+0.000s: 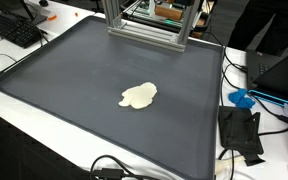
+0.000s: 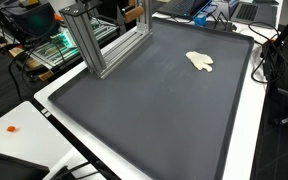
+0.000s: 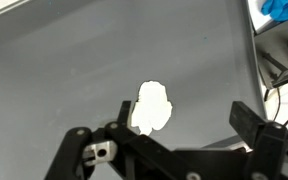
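A wide dark grey mat (image 1: 74, 90) with a raised rim is laid over a white table (image 2: 246, 120), and most of the tabletop is covered by it. At the far edge of the mat, an aluminium frame (image 1: 149, 30) of extruded bars is seen in both exterior views. A black keyboard (image 1: 19, 30) is placed on the table beyond one corner of the mat. Black cables are strewn along the table's edges. A blue object (image 1: 242, 98) is seen just off the mat's side rim, and a flat black object (image 1: 241, 135) is set on the white strip nearby. A small orange item (image 2: 12, 128) is seen on a separate white surface in an exterior view.

A small cream-white cloth (image 1: 139, 95), crumpled into an irregular lump, is found alone on the mat, well apart from the frame and from every rim, though nearer the side where the blue object is.

The gripper (image 3: 182, 110) is shown only in the wrist view, where it is held above the mat with its two black fingers (image 3: 246, 118) spread wide and nothing between them. The cloth is seen inside that gap, much nearer one finger than the other. Whether that finger touches it cannot be told. The arm is not caught by the exterior views.
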Tool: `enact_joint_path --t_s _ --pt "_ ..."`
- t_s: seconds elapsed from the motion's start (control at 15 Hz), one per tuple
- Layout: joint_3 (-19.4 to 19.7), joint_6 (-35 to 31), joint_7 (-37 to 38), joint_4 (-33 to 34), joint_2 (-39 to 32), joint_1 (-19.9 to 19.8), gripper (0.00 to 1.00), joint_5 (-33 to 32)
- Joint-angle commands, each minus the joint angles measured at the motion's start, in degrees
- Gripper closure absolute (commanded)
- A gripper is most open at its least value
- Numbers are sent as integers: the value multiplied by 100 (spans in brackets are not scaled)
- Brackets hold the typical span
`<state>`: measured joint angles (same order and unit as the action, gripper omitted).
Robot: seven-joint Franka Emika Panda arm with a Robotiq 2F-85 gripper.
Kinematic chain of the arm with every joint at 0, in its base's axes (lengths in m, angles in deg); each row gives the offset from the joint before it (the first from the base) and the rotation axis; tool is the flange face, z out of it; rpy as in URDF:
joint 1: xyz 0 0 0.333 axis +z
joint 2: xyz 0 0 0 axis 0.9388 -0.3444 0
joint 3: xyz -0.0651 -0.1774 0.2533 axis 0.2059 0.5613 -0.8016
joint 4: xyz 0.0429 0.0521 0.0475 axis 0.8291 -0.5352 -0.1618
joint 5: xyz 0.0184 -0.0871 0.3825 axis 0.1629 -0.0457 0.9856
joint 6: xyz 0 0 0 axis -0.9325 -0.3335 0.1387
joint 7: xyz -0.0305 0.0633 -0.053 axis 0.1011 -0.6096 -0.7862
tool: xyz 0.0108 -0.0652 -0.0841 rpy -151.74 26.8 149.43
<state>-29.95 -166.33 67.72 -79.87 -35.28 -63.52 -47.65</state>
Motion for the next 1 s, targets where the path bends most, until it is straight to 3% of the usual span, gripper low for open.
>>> enact_joint_path --t_s 0.0,0.47,0.93 --pt "169 -104 347 317 -471 140 0 -303" --pt "412 -288 504 573 -938 289 0 -477" --pt "461 -226 374 589 -918 320 0 -367"
